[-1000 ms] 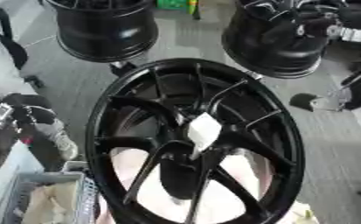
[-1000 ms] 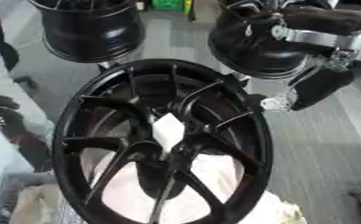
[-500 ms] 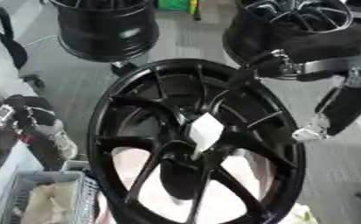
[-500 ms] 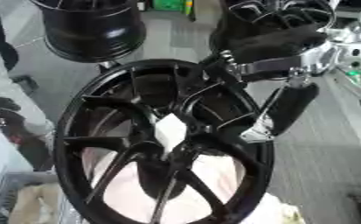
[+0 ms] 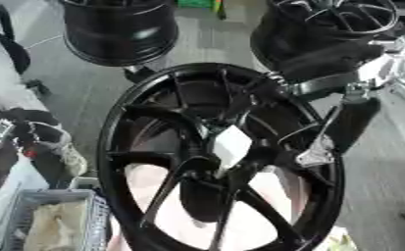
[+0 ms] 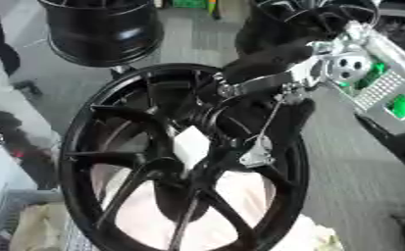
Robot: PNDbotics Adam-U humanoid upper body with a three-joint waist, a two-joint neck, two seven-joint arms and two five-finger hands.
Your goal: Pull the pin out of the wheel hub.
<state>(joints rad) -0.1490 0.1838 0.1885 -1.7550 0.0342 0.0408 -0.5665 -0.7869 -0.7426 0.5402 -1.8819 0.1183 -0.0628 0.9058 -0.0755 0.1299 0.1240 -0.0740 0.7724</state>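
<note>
One black wheel hub [image 5: 154,162], one white pin [image 5: 231,146] at centre, right hand [image 5: 321,147] over rim, finger state perhaps unreadable.

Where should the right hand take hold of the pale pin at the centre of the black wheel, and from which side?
Take the pin by its pale end that stands proud of the hub, fingers either side. Come from the wheel's right, where the right hand already hangs over the spokes. The pin sticks out towards the camera, so a straight pull along it looks best.
</note>
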